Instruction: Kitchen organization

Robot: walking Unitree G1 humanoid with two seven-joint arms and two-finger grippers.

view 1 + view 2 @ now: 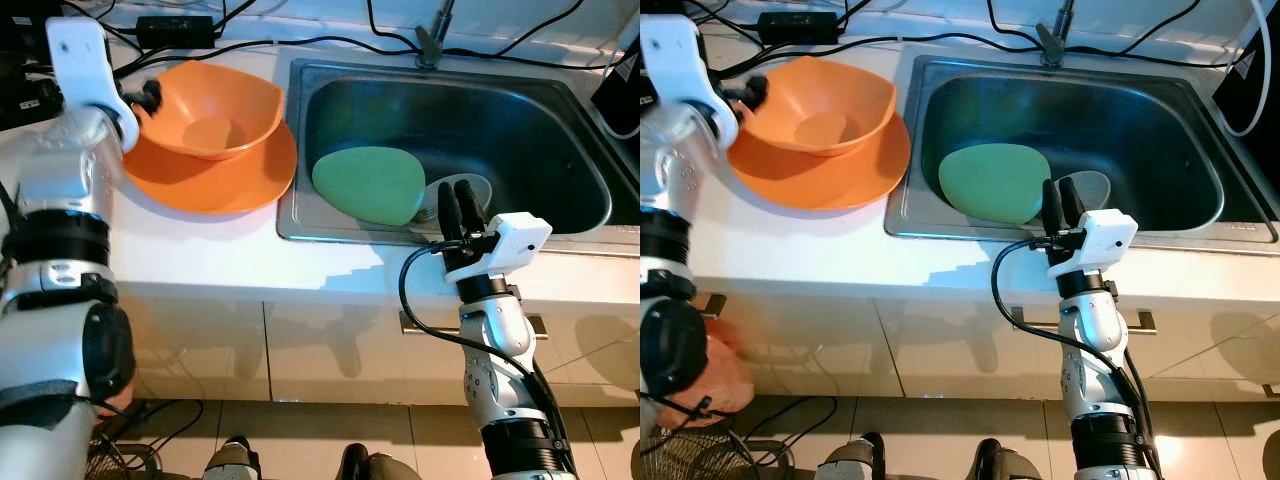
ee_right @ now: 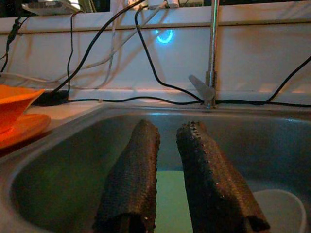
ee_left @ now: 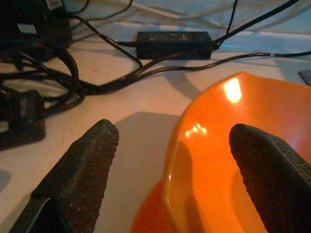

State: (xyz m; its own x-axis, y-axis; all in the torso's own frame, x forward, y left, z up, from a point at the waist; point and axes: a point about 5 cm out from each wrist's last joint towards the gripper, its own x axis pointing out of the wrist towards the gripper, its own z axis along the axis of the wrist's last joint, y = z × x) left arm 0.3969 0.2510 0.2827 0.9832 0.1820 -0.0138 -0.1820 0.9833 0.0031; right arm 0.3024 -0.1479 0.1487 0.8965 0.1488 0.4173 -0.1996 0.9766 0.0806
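An orange bowl sits in an orange plate on the white counter, left of the sink. My left gripper is open at the bowl's left rim; in the left wrist view the rim lies between the two spread fingers. A green plate leans in the steel sink, with a small pale bowl beside it. My right gripper hovers over the sink's front edge, fingers almost together with nothing between them, pointing toward the green plate.
A faucet stands at the back of the sink. Black cables and a power adapter lie along the counter's back edge. White cabinet fronts with a handle run below the counter.
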